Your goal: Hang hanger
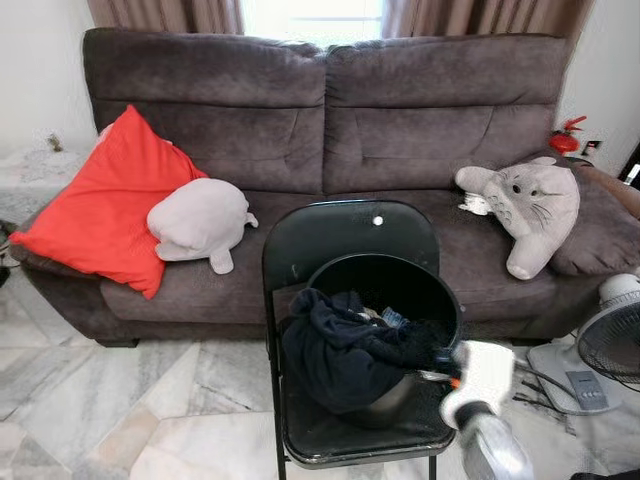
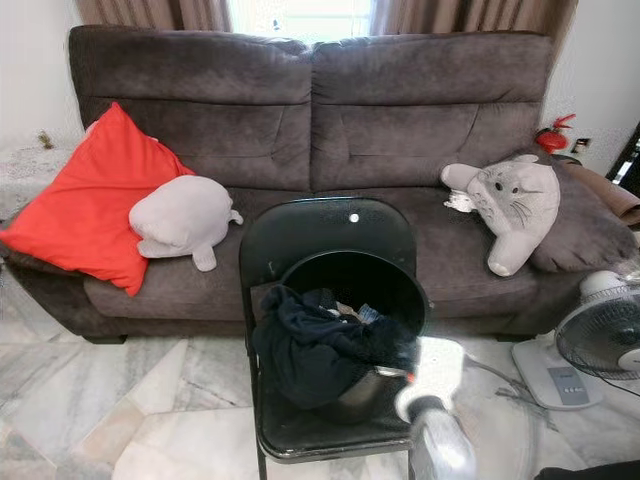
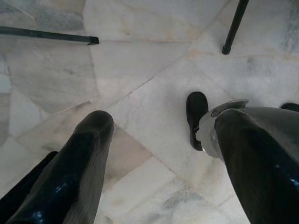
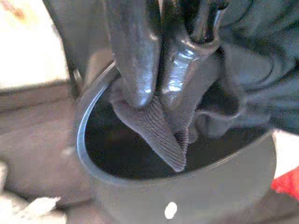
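1. Black folding chair point(image 1: 350, 240) stands on the marble floor point(image 1: 150, 400), just near of the grey sofa point(image 1: 330, 110). A black bucket point(image 1: 400, 275) sits on its seat, dark clothes point(image 1: 340, 350) spilling over the near-left rim.
2. Right tool point(image 4: 156, 93) is at the bucket's right rim, clenched on a fold of dark ribbed cloth point(image 4: 159, 130).
3. Left tool point(image 3: 159, 154) hangs idle over the floor, fingers parted, holding nothing.
4. Hanger: cannot be made out; possibly buried in the clothes.
5. Handling, as judged: cloth soft, light, limp, likely to snag; a hanger would be stiff, best taken at neck or hook.
6. No readable writing or labels.
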Robot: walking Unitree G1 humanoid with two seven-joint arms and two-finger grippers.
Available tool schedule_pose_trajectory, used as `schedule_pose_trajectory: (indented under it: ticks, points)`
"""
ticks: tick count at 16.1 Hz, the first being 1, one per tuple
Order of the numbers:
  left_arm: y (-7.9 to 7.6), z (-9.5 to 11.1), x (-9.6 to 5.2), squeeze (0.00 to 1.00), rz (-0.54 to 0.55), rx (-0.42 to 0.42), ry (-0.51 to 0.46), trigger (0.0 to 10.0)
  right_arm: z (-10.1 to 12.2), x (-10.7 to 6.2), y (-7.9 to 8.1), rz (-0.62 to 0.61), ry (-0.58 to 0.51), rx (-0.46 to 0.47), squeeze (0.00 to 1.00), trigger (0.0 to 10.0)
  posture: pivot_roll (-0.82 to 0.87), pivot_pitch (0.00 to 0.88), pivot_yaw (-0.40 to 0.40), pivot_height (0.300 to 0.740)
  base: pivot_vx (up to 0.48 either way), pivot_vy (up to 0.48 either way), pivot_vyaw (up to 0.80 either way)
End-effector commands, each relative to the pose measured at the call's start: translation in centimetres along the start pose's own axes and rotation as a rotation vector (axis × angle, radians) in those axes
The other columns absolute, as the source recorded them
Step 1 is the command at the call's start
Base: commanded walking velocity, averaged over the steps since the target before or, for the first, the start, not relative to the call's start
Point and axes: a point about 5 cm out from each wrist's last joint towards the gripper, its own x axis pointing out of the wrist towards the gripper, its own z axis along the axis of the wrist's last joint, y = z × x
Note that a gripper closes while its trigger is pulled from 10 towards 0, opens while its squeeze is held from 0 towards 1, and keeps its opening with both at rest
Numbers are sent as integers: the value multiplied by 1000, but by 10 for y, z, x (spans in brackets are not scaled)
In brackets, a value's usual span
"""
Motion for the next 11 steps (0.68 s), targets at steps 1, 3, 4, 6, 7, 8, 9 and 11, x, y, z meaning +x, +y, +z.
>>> schedule_pose_trajectory:
  ticks: [1, 3, 4, 6, 7, 8, 9, 11]
  points:
    - [4, -4, -1, 0, 12, 14, 22, 10000, 16, -10, -4, -43, -103, 10, 0, 0, -26, 0, 17, 740, 0, 0, 0]
    - [5, -3, -1, 0, 12, 19, 23, 10000, 22, -29, -6, -62, -161, -7, 0, 0, -35, 0, 18, 740, 0, 0, 0]
    - [4, -3, -1, 0, 10, 23, 24, 10000, 23, -39, -10, -88, -174, -16, 0, 0, -39, 0, 18, 740, 0, 0, 0]
    - [4, -3, -1, 0, 7, 27, 24, 10000, 8, -55, -32, -240, -92, -64, 0, 0, -50, 0, 15, 740, 0, 0, 0]
    - [4, -3, -1, 0, 7, 28, 24, 10000, -2, -60, -43, -331, -23, -87, 0, 0, -51, 0, 16, 740, 0, 0, 0]
    - [4, -2, -1, 0, 6, 28, 24, 10000, -16, -66, -57, -430, 83, -133, 0, 0, -53, 0, 17, 740, 0, 0, 0]
    - [4, -2, -1, 0, 5, 29, 24, 10000, -22, -69, -65, -481, 130, -149, 0, 1686, -50, 0, 18, 740, 0, 0, 0]
    - [4, -2, -1, 0, 6, 29, 24, 10000, -23, -65, -72, -498, 149, -172, 0, 10000, -45, 0, 17, 740, 0, 0, 0]
